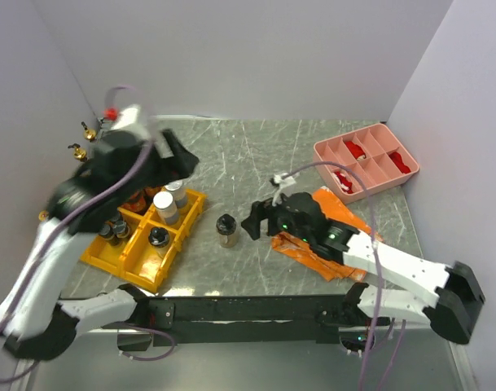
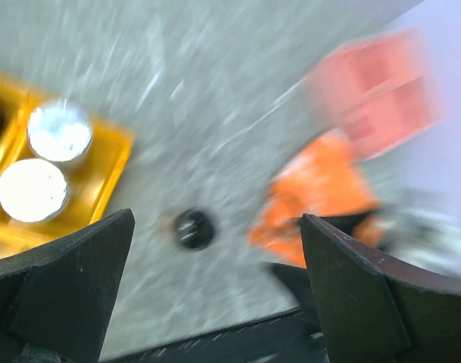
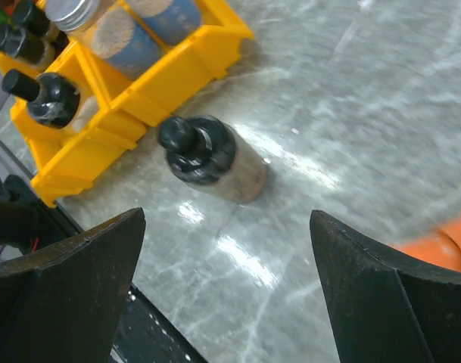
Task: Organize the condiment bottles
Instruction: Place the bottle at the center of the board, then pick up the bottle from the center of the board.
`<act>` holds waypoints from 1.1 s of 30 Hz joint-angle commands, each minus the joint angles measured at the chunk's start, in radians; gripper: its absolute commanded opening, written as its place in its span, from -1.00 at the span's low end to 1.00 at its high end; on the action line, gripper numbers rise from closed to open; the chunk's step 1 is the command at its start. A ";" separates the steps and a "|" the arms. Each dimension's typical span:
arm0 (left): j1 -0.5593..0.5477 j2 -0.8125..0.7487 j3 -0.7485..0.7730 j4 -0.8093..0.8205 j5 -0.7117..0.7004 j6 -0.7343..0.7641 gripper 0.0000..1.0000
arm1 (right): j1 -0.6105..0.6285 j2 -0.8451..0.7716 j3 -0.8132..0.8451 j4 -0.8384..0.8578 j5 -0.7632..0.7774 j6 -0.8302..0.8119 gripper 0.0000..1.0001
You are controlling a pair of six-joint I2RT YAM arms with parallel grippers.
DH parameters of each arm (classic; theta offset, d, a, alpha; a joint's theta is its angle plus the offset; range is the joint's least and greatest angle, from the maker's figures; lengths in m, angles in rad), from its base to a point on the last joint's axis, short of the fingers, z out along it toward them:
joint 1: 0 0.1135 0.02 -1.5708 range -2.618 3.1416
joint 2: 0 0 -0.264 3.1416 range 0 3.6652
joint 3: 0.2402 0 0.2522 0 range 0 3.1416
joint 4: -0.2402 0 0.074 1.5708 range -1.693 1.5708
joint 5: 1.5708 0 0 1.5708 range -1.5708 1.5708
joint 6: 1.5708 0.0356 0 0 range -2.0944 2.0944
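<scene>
Yellow plastic bins [image 1: 140, 265] hold most small glass bottles [image 1: 164, 205]; one black-capped, tan-filled bottle [image 1: 226, 230] stands outside, left pincer [image 2: 216, 227] and right pincer [image 3: 226, 219] spread.

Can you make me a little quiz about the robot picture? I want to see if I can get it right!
1. True or false: the black-capped bottle stands on the table, outside the yellow bins.
2. What colour is the divided tray at the far right? A) pink B) green C) blue
3. Fill in the missing word: the left gripper and the right gripper both have their fingers spread ____, holding nothing.

Key: 1 true; 2 A; 3 open.
</scene>
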 commanded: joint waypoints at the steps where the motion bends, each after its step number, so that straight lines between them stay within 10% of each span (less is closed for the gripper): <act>1: -0.007 -0.164 0.110 0.002 -0.043 -0.005 0.93 | 0.072 0.134 0.140 0.097 0.045 -0.087 0.93; 20: -0.009 -0.522 0.090 -0.119 -0.085 0.110 0.93 | 0.195 0.668 0.438 -0.089 0.278 -0.123 0.79; 28: -0.007 -0.540 0.100 -0.147 -0.086 0.113 0.93 | 0.207 0.569 0.438 -0.133 0.294 -0.133 -0.12; 33: -0.007 -0.559 0.110 -0.136 -0.077 0.099 0.93 | 0.272 0.478 0.578 -0.240 0.280 -0.167 -0.31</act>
